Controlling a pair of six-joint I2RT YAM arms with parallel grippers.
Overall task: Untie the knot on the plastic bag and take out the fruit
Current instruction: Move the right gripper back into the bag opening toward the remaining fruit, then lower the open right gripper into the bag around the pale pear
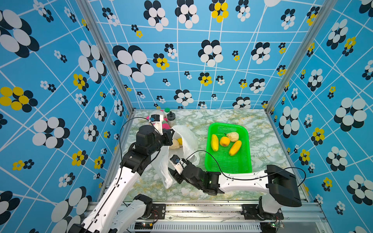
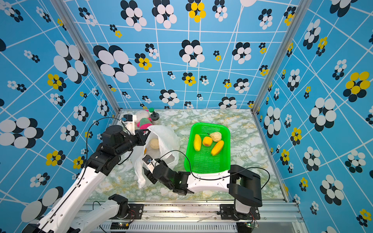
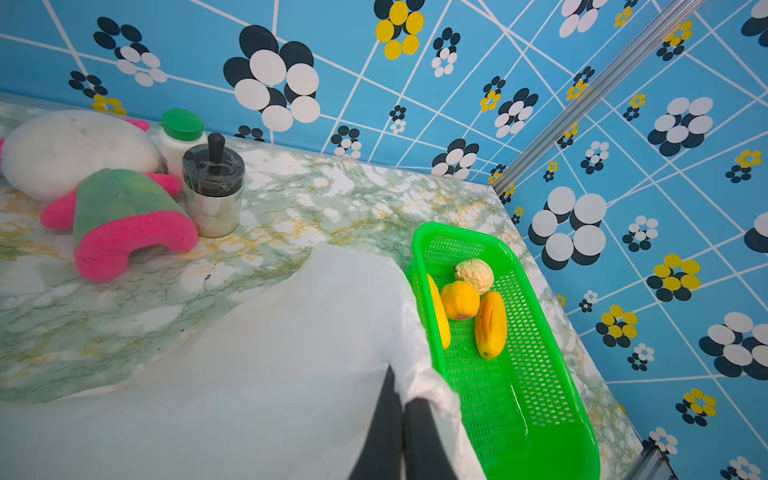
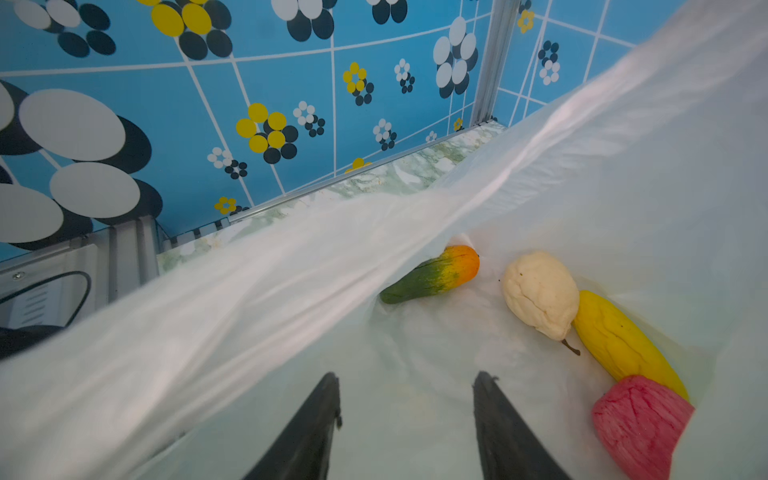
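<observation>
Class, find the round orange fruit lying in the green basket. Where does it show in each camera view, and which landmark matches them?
In a top view: the orange fruit sits right of centre, in the far half of the green basket.
In a top view: the fruit again, slightly nearer centre.
Left wrist view: right of centre.
Right wrist view: not in it.
Landmark: the green basket.
</observation>
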